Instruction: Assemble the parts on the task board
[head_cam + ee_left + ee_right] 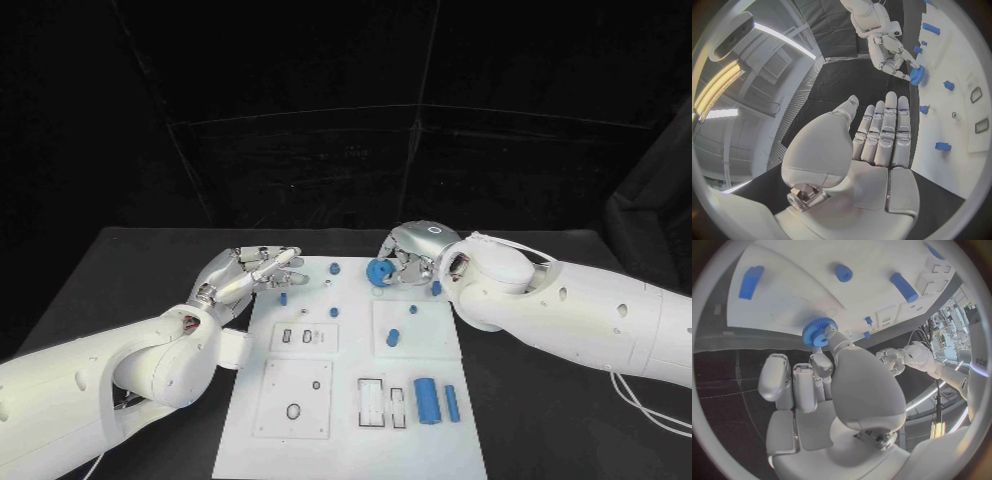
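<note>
Black tabletop point(144, 270) under the head camera, white task board point(346, 440) in the middle. Right hand point(411, 255) pinches a blue gear point(379, 270) at the board's far end; left hand point(253, 270) hangs empty by the far left corner, fingers loosely apart. A blue cylinder point(427, 400) lies near the front right.

Left wrist: left hand point(879, 145) flat, fingers straight and together, nothing held; beyond it the right hand point(895, 57) grips the gear point(917, 75).

Right wrist: right hand point(836, 375) has the gear point(819, 332) at its fingertips, above the board point(792, 285).
</note>
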Controlling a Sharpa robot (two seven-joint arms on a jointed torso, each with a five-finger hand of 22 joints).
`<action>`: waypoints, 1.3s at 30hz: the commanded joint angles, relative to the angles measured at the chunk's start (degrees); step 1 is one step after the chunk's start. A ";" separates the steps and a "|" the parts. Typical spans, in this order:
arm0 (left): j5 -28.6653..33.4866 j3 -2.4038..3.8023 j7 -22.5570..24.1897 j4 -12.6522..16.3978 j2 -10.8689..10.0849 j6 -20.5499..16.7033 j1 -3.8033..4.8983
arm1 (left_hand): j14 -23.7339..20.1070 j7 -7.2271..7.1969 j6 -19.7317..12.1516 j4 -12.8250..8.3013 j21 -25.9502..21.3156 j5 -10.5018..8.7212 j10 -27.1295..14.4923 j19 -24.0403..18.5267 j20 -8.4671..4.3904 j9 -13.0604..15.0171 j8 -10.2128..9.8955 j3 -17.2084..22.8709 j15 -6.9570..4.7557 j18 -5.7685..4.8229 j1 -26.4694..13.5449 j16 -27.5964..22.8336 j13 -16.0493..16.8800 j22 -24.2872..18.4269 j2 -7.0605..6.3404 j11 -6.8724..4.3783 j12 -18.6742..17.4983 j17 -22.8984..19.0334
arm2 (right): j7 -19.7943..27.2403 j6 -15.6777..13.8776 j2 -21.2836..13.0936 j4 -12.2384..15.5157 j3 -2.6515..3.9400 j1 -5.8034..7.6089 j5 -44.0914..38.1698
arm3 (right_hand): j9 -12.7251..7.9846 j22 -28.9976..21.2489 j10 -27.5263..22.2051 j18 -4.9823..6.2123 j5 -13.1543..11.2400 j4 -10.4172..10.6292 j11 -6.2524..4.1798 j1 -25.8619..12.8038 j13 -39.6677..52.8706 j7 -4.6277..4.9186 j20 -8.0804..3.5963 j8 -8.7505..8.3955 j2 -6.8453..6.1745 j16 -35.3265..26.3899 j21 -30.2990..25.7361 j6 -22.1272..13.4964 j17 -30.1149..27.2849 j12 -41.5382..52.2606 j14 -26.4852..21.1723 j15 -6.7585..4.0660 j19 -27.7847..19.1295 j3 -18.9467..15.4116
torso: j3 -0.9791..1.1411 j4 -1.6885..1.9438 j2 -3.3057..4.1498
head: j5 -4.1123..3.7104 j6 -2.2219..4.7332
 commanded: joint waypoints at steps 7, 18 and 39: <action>-0.04 0.03 0.06 0.14 0.08 0.80 0.10 | 0.10 0.31 0.01 -0.44 -0.26 -0.20 0.04 0.17 0.23 -0.06 -0.35 -0.02 0.37 0.84 0.07 -0.32 -0.07 -0.11 0.51 0.54 -0.28 0.10 | -1.59 -3.38 5.43 -0.02 0.02 0.14 -3.67 | 2.71 0.15 0.41 -0.63 0.56 4.33 0.26 -1.90 0.34 -1.01 0.08 -0.55 -0.70 0.14 0.40 3.13 0.22 -0.17 3.18 0.03 0.24 6.26 | -0.15 0.28 0.11 | -0.09 -0.02; -0.04 0.03 0.08 0.00 0.25 0.74 0.12 | 0.10 0.31 0.01 -0.44 -0.26 -0.20 0.04 0.17 0.23 -0.06 -0.35 -0.02 0.37 0.84 0.07 -0.32 -0.07 -0.11 0.51 0.54 -0.28 0.10 | -1.75 -0.60 11.20 -4.10 -0.36 0.13 -4.02 | 2.71 0.27 0.45 -0.65 0.42 4.24 0.37 -3.04 0.59 -0.88 0.12 -0.87 -1.38 0.08 0.49 3.10 0.18 -0.22 3.17 0.10 0.25 7.54 | -0.18 0.46 0.19 | 0.02 -0.20; -0.04 0.03 0.08 -0.24 0.36 0.85 0.16 | 0.10 0.31 0.01 -0.44 -0.26 -0.20 0.04 0.17 0.23 -0.06 -0.35 -0.02 0.37 0.84 0.07 -0.32 -0.07 -0.11 0.51 0.54 -0.28 0.10 | -2.24 4.09 13.70 -6.68 -0.71 0.06 -3.87 | 2.70 0.32 0.35 -0.66 0.71 4.07 0.49 -3.87 0.65 -0.76 0.20 -1.12 -2.07 0.01 0.52 2.97 0.11 -0.36 3.15 0.19 0.23 7.97 | -0.10 0.39 0.20 | 0.23 -0.63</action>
